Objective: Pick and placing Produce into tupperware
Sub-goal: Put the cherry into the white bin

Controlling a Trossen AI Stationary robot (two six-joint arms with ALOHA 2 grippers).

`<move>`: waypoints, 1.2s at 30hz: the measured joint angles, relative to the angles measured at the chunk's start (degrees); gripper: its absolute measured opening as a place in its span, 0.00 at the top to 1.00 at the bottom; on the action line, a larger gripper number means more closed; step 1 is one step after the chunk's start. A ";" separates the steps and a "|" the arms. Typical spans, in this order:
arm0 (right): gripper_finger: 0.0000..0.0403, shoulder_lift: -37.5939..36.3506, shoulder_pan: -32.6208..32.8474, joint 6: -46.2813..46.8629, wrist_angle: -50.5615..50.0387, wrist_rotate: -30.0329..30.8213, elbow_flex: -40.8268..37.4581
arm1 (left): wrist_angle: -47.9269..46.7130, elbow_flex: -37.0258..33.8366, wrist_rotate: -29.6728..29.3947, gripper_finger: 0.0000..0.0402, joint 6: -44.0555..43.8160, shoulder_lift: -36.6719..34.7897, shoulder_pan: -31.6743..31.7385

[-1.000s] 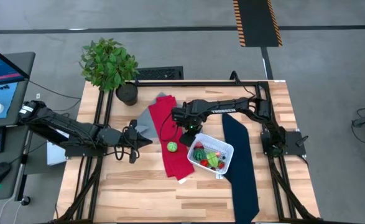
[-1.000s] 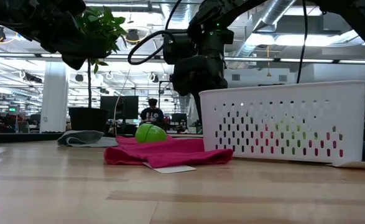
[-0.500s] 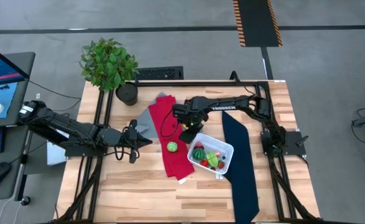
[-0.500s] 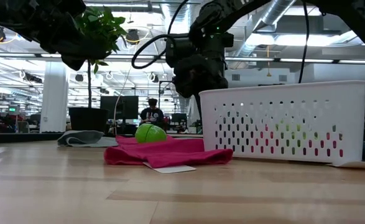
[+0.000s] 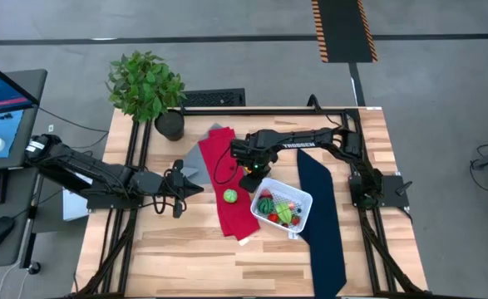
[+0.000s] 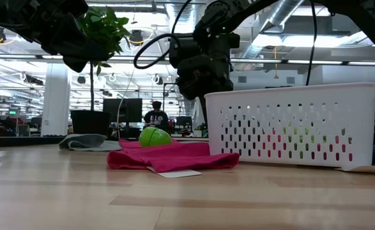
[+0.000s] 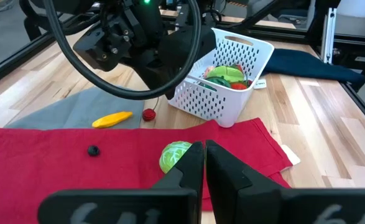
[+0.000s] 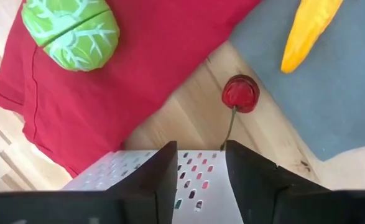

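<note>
Right gripper [image 8: 199, 174] parted and empty, poised over the white tub's [image 5: 300, 199] rim, above a red cherry [image 8: 240, 93] on bare wood. Green cabbage [image 5: 229, 196] on the red cloth [image 5: 227, 158], yellow piece [image 8: 309, 28] on grey cloth [image 7: 58, 112]. Left gripper [image 7: 204, 158] clenched, empty, well apart.

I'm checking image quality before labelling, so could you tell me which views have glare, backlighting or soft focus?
Low view: bright ceiling lights behind leave the right claw a dark silhouette; the near table is soft. Right wrist view: its own fingers are blurred, while the green produce and cherry are sharp. High view: even light, with no glare.
</note>
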 joint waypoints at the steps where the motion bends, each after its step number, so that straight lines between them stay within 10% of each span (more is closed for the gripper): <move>1: 0.61 0.00 0.00 0.00 -0.04 0.02 0.00 | 0.00 0.00 0.00 0.98 0.00 -0.01 0.00; 18: 0.97 3.78 0.87 -3.40 -1.24 1.13 0.17 | 0.02 0.00 -0.05 0.98 -0.17 -0.01 -0.07; 36: 0.55 3.67 2.22 -7.34 2.68 -0.28 2.43 | -0.20 0.00 0.09 0.98 -0.17 -0.01 -0.09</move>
